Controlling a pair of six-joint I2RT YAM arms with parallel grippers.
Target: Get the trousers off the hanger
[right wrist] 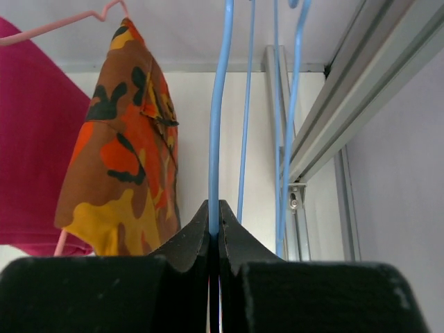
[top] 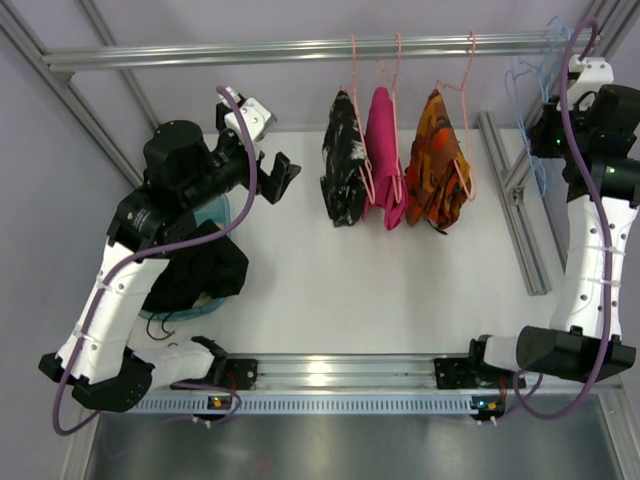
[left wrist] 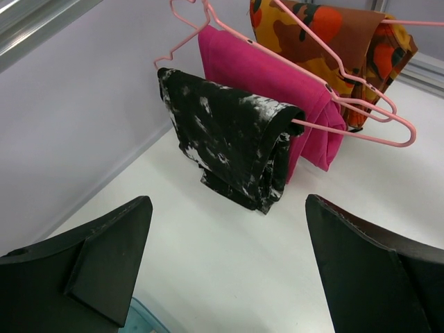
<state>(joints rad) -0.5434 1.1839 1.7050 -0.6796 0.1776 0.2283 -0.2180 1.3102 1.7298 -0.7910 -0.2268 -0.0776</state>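
Note:
The plain black trousers lie in a heap over a teal bin at the left, off any hanger. The light-blue wire hanger hangs bare at the right end of the rail. My right gripper is shut on one of its wires; in the right wrist view the blue wire runs up from between the closed jaws of the gripper. My left gripper is open and empty above the table, between the bin and the hung clothes. In the left wrist view its fingers are spread wide.
Three garments hang on pink hangers from the rail: black with white speckles, magenta, orange camouflage. More blue wires hang beside the gripped one. A metal frame post lies along the right side.

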